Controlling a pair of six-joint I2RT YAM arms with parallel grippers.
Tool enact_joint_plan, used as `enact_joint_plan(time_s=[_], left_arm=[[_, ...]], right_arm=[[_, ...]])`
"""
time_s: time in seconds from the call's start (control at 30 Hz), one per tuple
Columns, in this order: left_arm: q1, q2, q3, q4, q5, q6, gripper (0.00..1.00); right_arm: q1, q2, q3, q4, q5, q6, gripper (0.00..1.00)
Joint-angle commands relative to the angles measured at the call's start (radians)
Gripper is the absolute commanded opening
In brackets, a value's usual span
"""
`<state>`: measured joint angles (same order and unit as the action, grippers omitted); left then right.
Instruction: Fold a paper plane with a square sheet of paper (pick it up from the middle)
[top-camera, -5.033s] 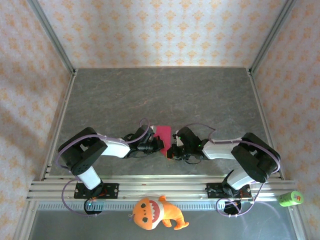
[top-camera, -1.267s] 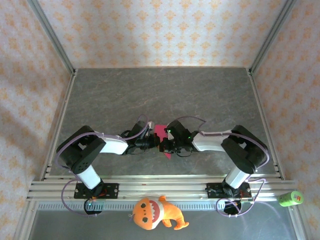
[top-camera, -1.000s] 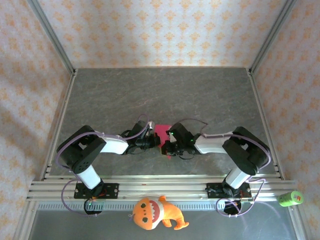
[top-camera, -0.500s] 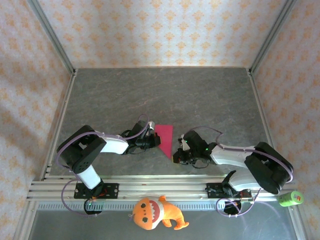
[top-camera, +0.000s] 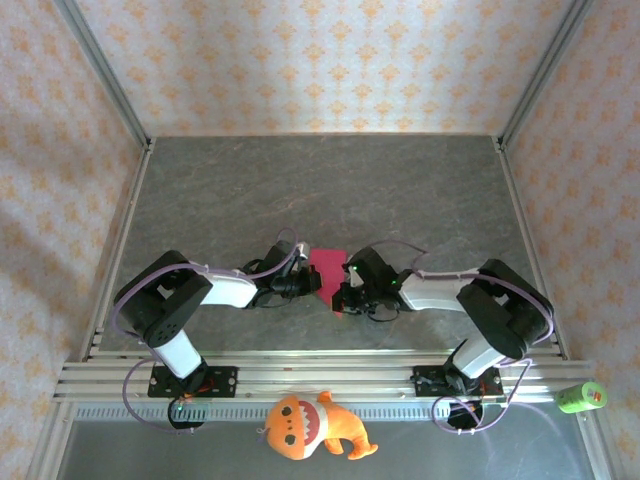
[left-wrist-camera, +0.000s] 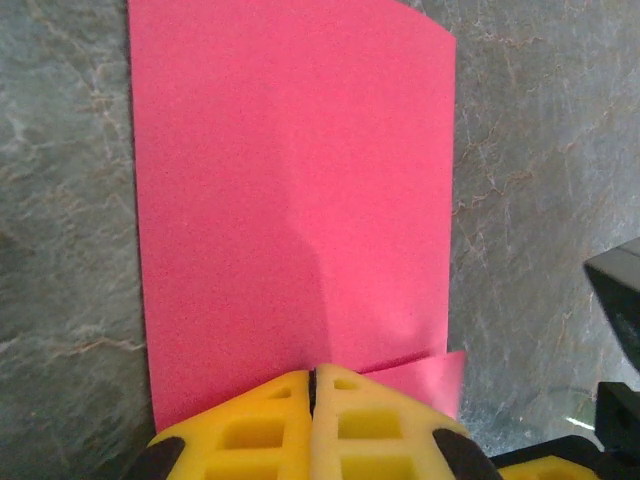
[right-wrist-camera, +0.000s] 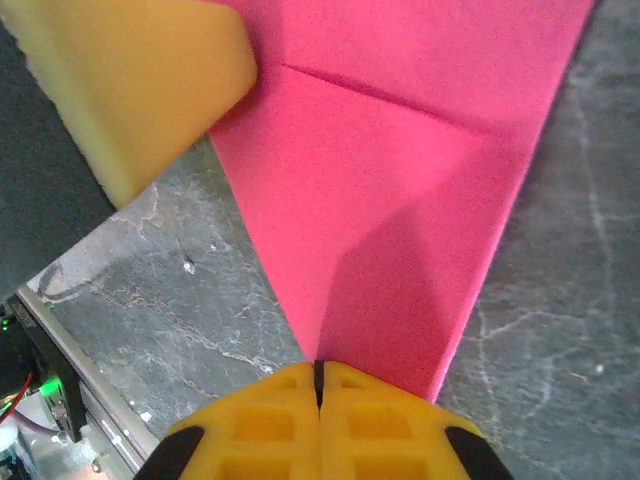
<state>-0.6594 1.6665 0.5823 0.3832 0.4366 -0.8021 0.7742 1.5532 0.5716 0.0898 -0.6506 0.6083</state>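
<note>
Left fingers (left-wrist-camera: 250, 430) were clenched tight, tips down on the near edge of the paper (left-wrist-camera: 290, 200). They looked to be pinning it rather than gripping it. The paper lay flat on the counter (top-camera: 300, 190) between the two arms, narrowed, with a diagonal flap folded over and tapering to a point. Right fingers (right-wrist-camera: 260, 425), clenched too, sat at that pointed end, just beside the crease. By my reading this was mid-fold, a corner flap being pressed down. The next move called for one side to hold the sheet steady while the other ran along the crease or opened to lift the next edge.
</note>
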Motion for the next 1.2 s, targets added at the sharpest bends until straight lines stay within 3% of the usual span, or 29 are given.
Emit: enact_joint_plan(time_s=[0.0,0.23,0.57,1.17], left_arm=[[0.003,-0.019,0.010,-0.112,-0.068,0.012,0.00],[-0.035,-0.160,0.047,-0.124,-0.062,-0.003,0.10],[-0.150,-0.079,-0.046,0.022,-0.011,-0.120,0.00],[-0.090,-0.012,-0.044,-0.034,-0.101,-0.118,0.00]], right_arm=[[-0.004,0.002,-0.050,-0.030,0.048,-0.008,0.00],[-0.004,0.025,-0.059,-0.032,0.072,-0.001,0.00],[-0.006,0.026,-0.057,-0.027,0.076,0.006,0.00],[-0.007,0.002,-0.097,-0.019,0.082,0.013,0.00]])
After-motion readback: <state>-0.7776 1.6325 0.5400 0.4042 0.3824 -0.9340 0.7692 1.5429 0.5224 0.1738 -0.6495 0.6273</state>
